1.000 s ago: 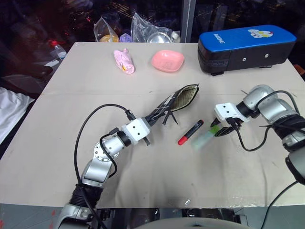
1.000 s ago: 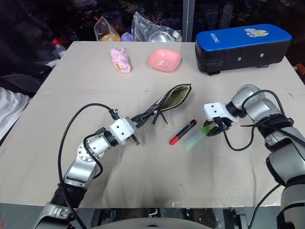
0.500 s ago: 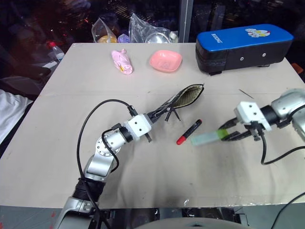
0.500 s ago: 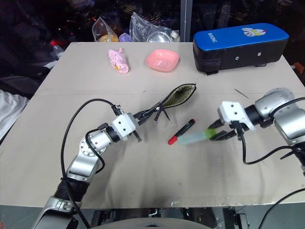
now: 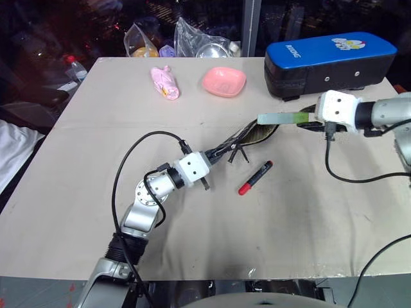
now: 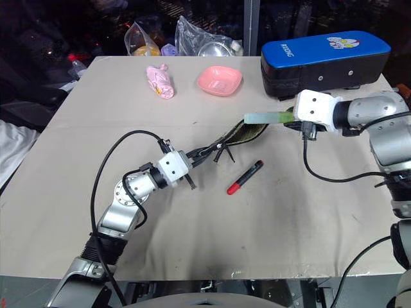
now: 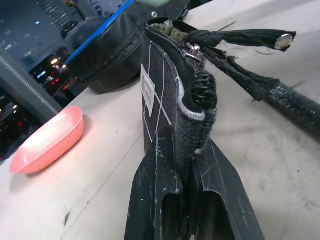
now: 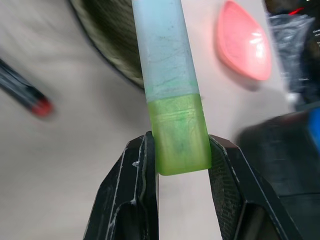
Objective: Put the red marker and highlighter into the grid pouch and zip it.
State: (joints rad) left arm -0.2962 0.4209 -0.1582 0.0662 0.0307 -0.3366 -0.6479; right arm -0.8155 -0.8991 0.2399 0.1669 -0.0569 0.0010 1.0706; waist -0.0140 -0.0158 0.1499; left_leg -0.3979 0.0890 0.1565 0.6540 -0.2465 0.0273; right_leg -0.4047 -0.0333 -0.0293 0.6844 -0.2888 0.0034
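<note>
**Left eye view: highlighter held above the open pouch mouth, marker on the surface**

Left eye view, centre frame: the left gripper [image 5: 212, 162] has its fingers clamped on the closed end of the grid pouch [image 5: 247, 136], lifting that end off the beige surface [image 5: 96, 128]. The pouch runs up and right from the gripper, its mouth open with the lining showing. Left wrist view shows both fingers [image 7: 150, 200] pressed on the pouch edge, white label and zipper pull just past them.

Right of centre, the right gripper [image 5: 313, 122] has its fingers tight on the lime-green cap of the highlighter [image 5: 282, 118]. The pale barrel points toward frame left, roughly level, its tip over the pouch mouth. Cannot tell if it touches the fabric. Right wrist view: cap squeezed between the two fingers [image 8: 135, 200].

The red marker [image 5: 255, 178] lies on the surface just below the pouch, red end to lower left, free of both grippers.

Top of frame: pink dish [image 5: 225, 81], pink wrapped item [image 5: 166, 82], blue-topped black case [image 5: 329, 61] at upper right.
</note>
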